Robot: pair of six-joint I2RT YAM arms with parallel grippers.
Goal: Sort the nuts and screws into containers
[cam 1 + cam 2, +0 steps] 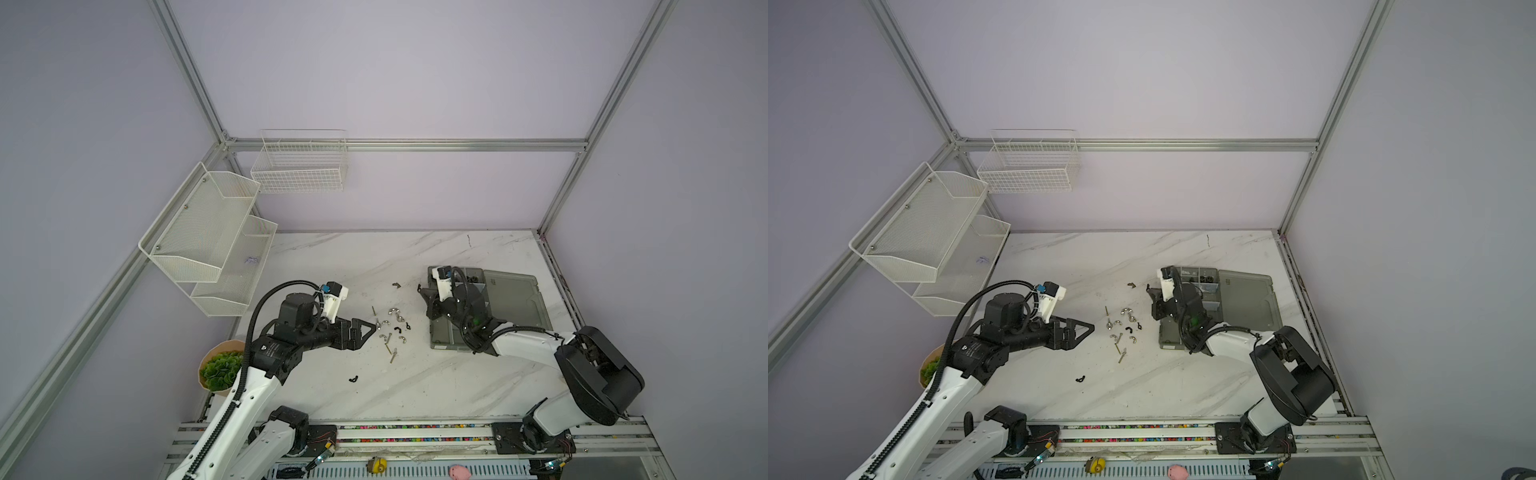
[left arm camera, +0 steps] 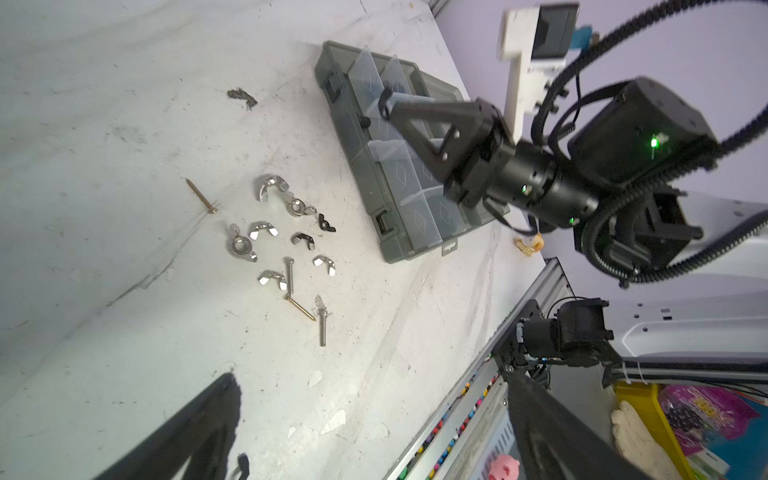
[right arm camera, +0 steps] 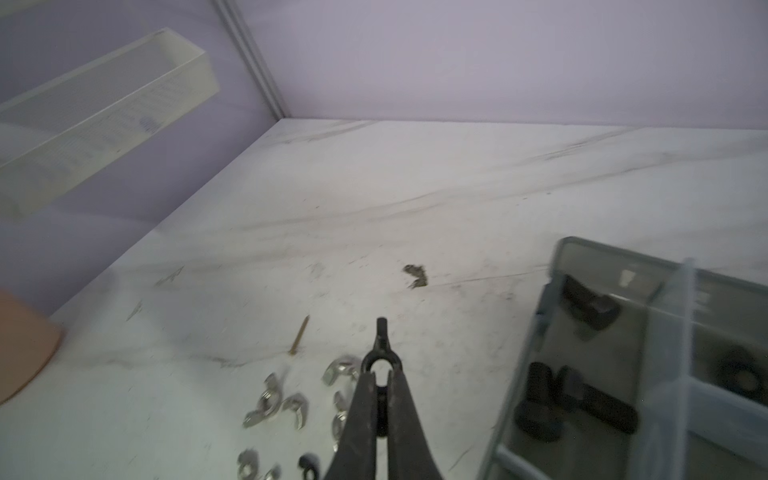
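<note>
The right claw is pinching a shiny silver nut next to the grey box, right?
No. The right gripper is pinching a small black wing nut, not a shiny silver one, as the right wrist view shows. It is next to the grey box.

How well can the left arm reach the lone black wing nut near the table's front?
Probably yes: the left gripper hangs open close to the lone black wing nut, with only bare table between.
</note>
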